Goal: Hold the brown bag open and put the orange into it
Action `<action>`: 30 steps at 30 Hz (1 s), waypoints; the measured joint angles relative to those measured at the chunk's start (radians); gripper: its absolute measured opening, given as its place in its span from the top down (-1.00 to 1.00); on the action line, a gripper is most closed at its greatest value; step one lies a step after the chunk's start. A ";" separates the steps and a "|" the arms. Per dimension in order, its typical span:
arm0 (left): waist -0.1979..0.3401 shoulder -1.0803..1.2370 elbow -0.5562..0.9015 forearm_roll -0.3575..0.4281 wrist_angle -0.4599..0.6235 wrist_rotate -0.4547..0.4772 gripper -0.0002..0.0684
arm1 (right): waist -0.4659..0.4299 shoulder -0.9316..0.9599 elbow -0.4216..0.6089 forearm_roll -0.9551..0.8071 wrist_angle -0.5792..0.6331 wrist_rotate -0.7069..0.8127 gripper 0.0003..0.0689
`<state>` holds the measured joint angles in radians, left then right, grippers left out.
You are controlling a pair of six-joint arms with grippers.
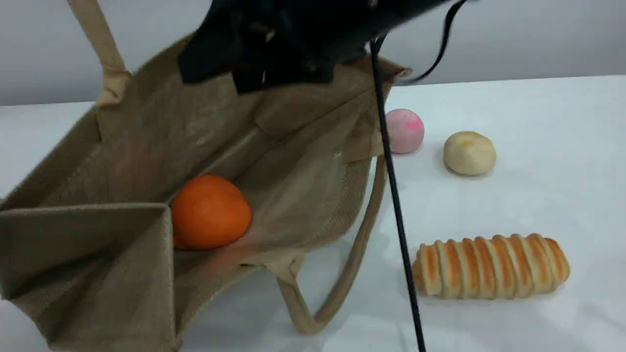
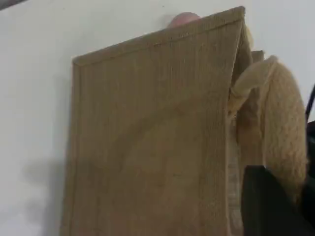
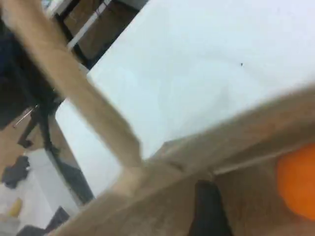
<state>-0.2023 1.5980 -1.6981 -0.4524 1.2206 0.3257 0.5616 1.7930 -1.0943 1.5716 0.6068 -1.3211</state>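
The round bright orange point(image 1: 210, 212) lies inside the tan woven jute bag point(image 1: 146, 137). The right gripper point(image 1: 274, 58), jaws seemingly parted though blurred, should lift straight clear; the left gripper point(image 2: 275, 206) is clamped shut, apparently on the bag's handle.

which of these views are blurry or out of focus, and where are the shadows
Scene view: the dark arm at the top is smeared and out of focus; the orange in the brown bag is sharp, soft shadows under the striped bread roll. Left wrist view: bag wall soft, faint grey shadow on the table at its left. Right wrist view: heavy blur, the handle streaked, the orange only an edge.
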 joint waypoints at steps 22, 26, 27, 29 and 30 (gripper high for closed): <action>-0.102 0.059 0.000 0.043 -0.014 0.036 0.76 | -0.205 -0.333 0.000 -0.611 0.218 0.470 -0.18; -0.102 0.059 0.000 0.063 -0.001 0.036 0.72 | -0.217 -0.359 0.000 -0.642 0.215 0.488 -0.18; -0.102 0.059 0.000 0.056 -0.001 0.036 0.70 | -0.217 -0.361 0.000 -0.640 0.215 0.488 -0.18; -0.102 0.064 0.000 0.048 -0.001 0.036 0.64 | -0.217 -0.361 0.000 -0.640 0.215 0.497 -0.18; -0.102 0.071 0.001 0.043 -0.001 0.036 0.61 | -0.217 -0.361 0.000 -0.640 0.212 0.501 -0.18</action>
<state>-0.3041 1.6688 -1.6974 -0.4099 1.2201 0.3618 0.3451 1.4322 -1.0943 0.9320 0.8192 -0.8196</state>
